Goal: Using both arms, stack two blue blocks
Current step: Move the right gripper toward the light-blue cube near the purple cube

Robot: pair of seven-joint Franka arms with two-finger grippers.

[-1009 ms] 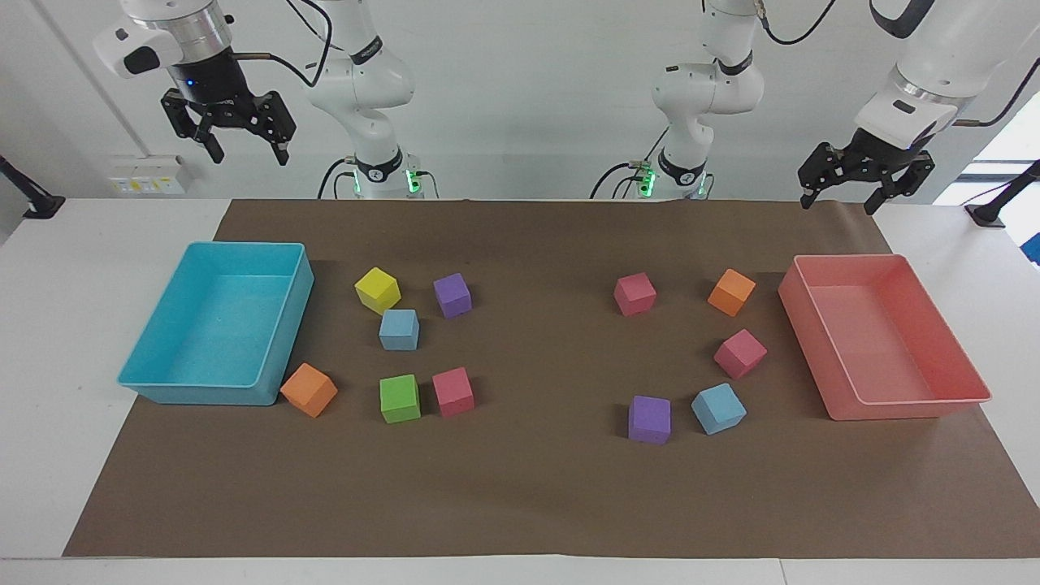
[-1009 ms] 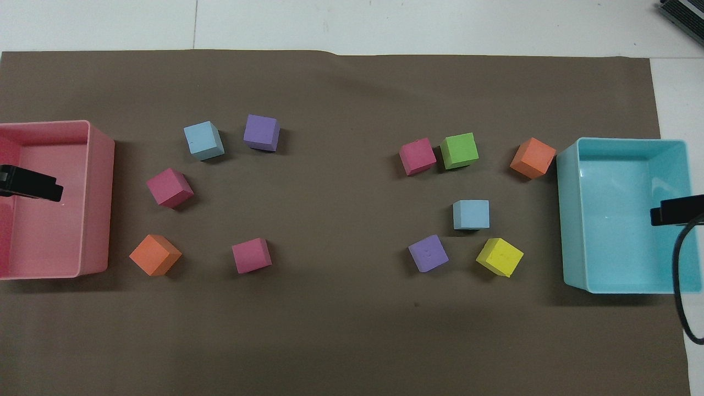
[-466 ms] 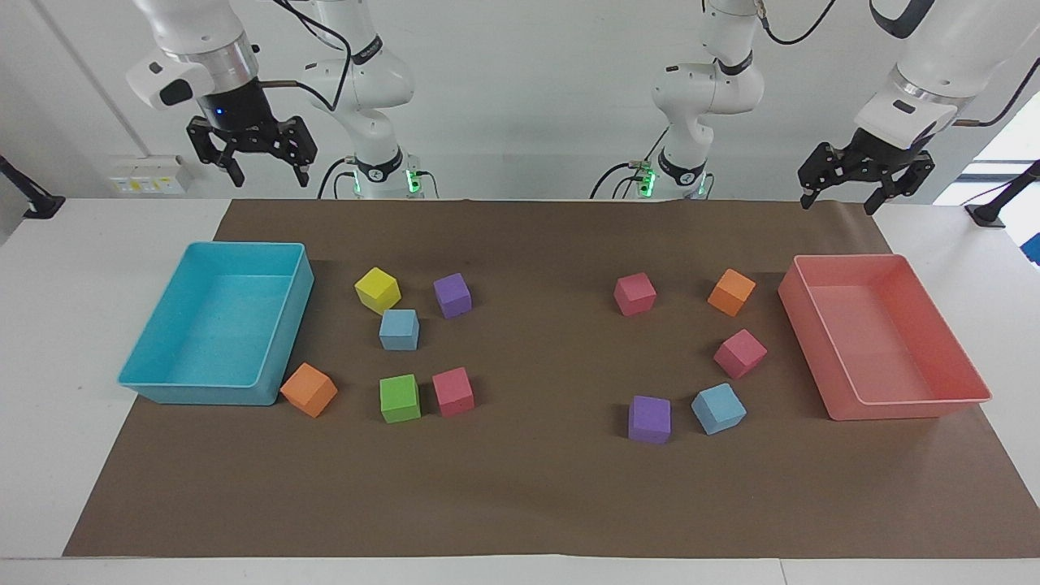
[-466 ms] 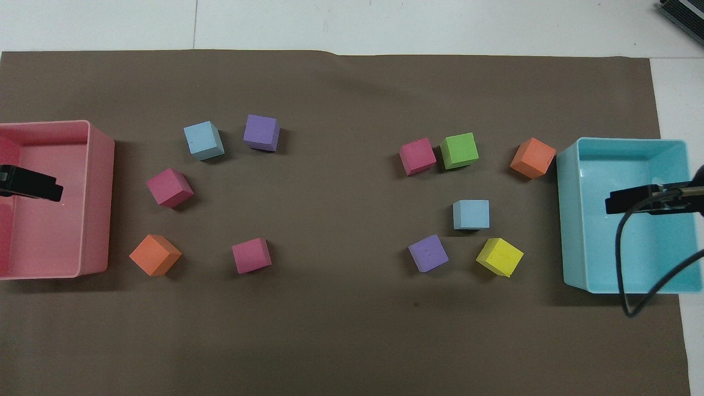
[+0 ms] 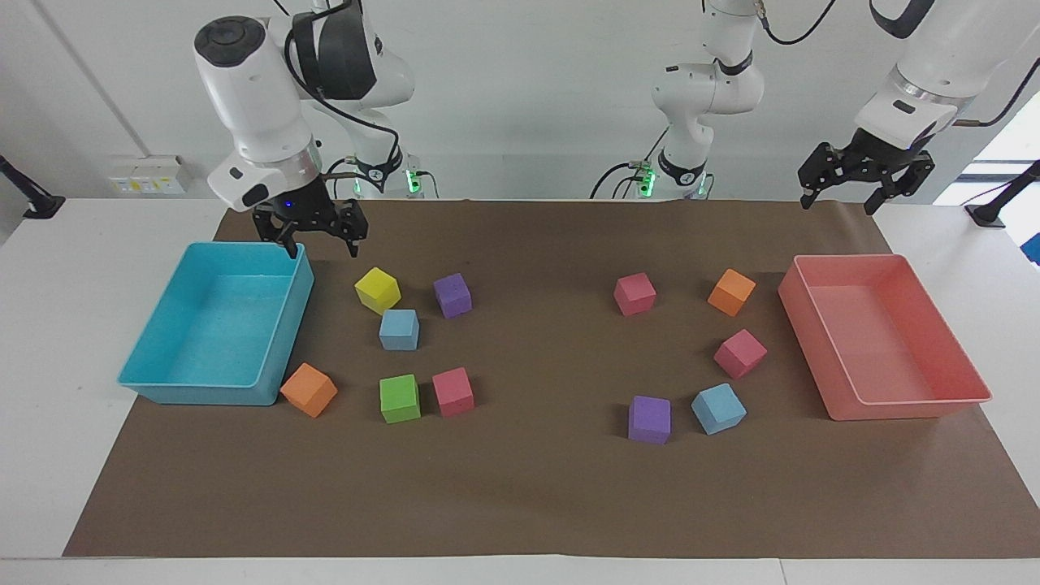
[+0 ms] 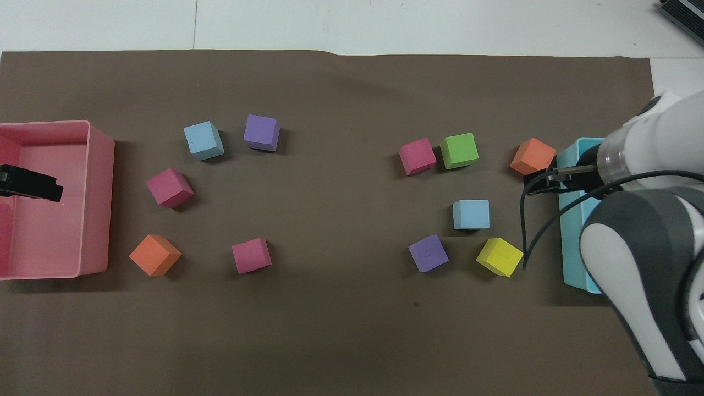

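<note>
One blue block (image 5: 399, 329) (image 6: 471, 214) lies between a yellow cube and a green cube, toward the right arm's end. The other blue block (image 5: 718, 408) (image 6: 203, 141) lies beside a purple cube toward the left arm's end. My right gripper (image 5: 319, 240) (image 6: 542, 180) is open and empty. It hangs high near the turquoise tray's inner edge, apart from the first blue block. My left gripper (image 5: 837, 201) (image 6: 33, 186) is open and empty, raised over the pink tray's inner edge, and waits.
The turquoise tray (image 5: 195, 394) and the pink tray (image 5: 902, 409) stand at the mat's two ends. Around the blue blocks lie a yellow cube (image 5: 378, 289), purple cubes (image 5: 452, 294) (image 5: 649, 419), a green cube (image 5: 400, 398), and pink and orange cubes.
My right arm has swung down and toward the table's middle, from high beside the turquoise tray to less high near its inner edge. The left arm and all blocks have not moved.
</note>
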